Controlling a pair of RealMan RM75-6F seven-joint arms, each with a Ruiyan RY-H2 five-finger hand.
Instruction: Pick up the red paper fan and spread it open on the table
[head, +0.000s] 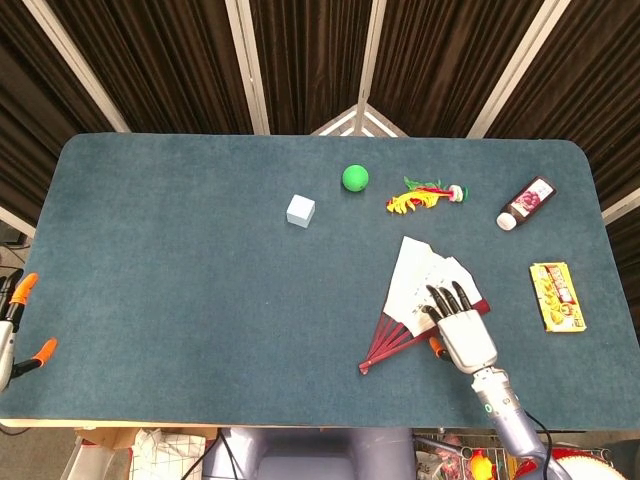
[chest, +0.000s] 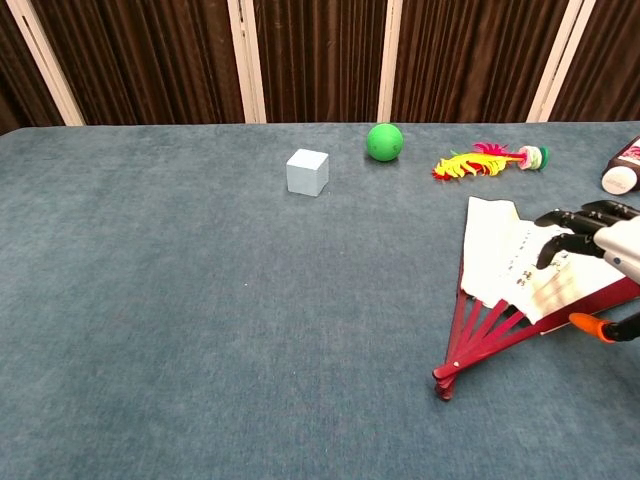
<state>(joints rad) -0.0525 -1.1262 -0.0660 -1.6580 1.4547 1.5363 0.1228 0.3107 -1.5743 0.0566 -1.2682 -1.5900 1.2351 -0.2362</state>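
The red paper fan (head: 415, 285) lies partly spread on the blue table, its white leaf pointing away from me and its red ribs (head: 390, 345) meeting at a pivot near the front edge. It shows at the right of the chest view too, the fan (chest: 505, 260) flat on the cloth. My right hand (head: 462, 335) is over the fan's right side, fingers stretched out across the paper, holding nothing. In the chest view the right hand (chest: 610, 245) has its dark fingertips bent down toward the leaf. My left hand (head: 10, 330) sits off the table's left edge, empty.
Behind the fan lie a green ball (head: 355, 178), a pale blue cube (head: 300, 210) and a yellow-red feather toy (head: 425, 196). A dark bottle (head: 526, 203) lies at the far right, and a yellow packet (head: 557, 296) sits right of the fan.
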